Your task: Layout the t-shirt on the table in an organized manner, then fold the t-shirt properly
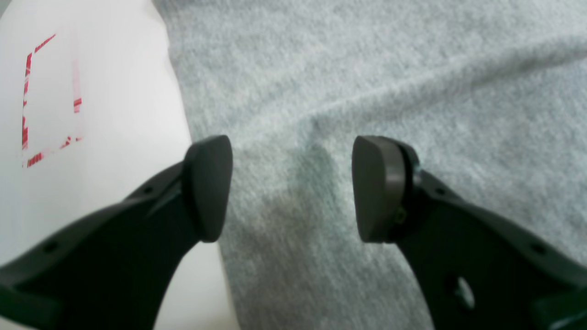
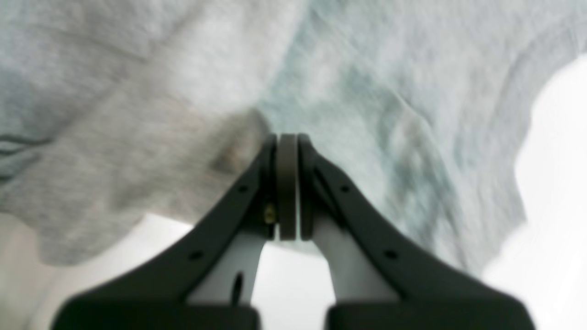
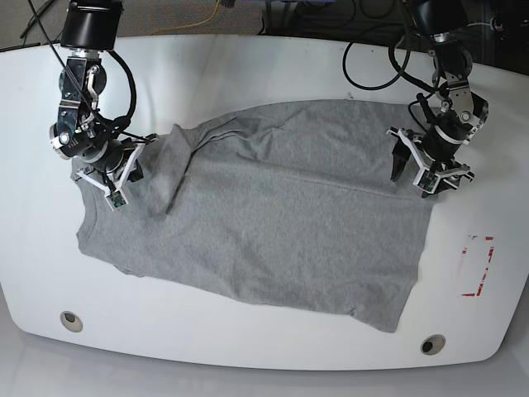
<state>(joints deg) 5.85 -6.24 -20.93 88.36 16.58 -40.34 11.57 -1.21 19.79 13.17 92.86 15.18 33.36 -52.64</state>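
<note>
The heather-grey cotton t-shirt (image 3: pixel 273 215) lies spread, still creased, on your glossy white tabletop (image 3: pixel 248 66). Your right gripper (image 2: pixel 288 183) hovers above it with jaws closed; your left gripper (image 1: pixel 291 188) hovers with jaws apart. Pulling one-handed may bunch the cloth.

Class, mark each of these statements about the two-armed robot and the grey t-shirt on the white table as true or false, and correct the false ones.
1. The left gripper is open above the t-shirt. True.
2. The right gripper stands wide open. False: its jaws are shut, above the shirt.
3. A red rectangular outline is marked on the table beside the shirt. True.
4. The t-shirt is folded into a neat square. False: it lies spread out, with wrinkles and a bunched part near the right gripper.
5. Two small round holes sit near the table's front edge. True.
</note>
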